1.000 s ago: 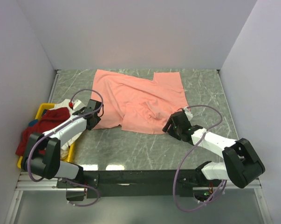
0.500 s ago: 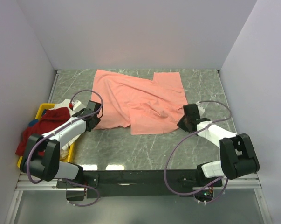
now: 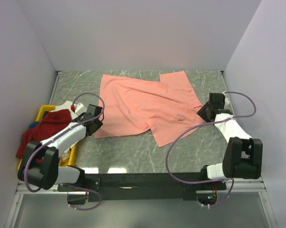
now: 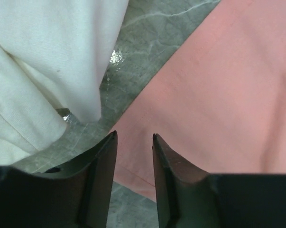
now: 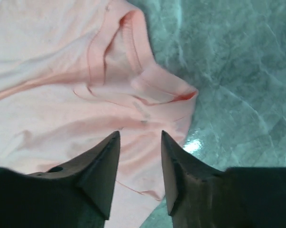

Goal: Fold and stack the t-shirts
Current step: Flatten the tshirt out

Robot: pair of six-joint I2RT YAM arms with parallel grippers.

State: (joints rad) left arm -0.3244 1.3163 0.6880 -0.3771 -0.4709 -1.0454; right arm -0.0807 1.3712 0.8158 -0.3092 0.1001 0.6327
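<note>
One salmon-pink shirt (image 3: 147, 107) lies spread on the table (image 3: 133, 154). It is creased through the middle, and its lower corner is skewed toward the near edge. Its collar (image 5: 133, 42) sits at the right margin. The dark red shirt (image 3: 45, 126) and the white shirt (image 3: 64, 107) are heaped, unfolded, in and over the yellow bin (image 3: 41, 113) at the left.

Right gripper (image 3: 203, 112): jaws a little apart above the cloth just beside the collar, with no fabric visibly clamped. Left gripper (image 3: 96, 122): jaws likewise a little apart, over the hem at the shirt's left corner, with the white shirt just beside them.

Probable faults:

1. Missed pick. The hem lies flat on smooth stone. Fingers that close without pressing down are likely to slide over it.
2. Wrong layer count. The cloth bunches at the collar, so a closure there may take one layer or two, and the fold then runs crooked.
3. Uneven pull. If one side holds and the other slips, the shirt rotates and its creases deepen.
4. Snag. A wide left approach may catch the white shirt and drag it from the bin.
5. Cable (image 3: 173, 142). The right arm's loop passes over the lower corner and may brush it.
</note>
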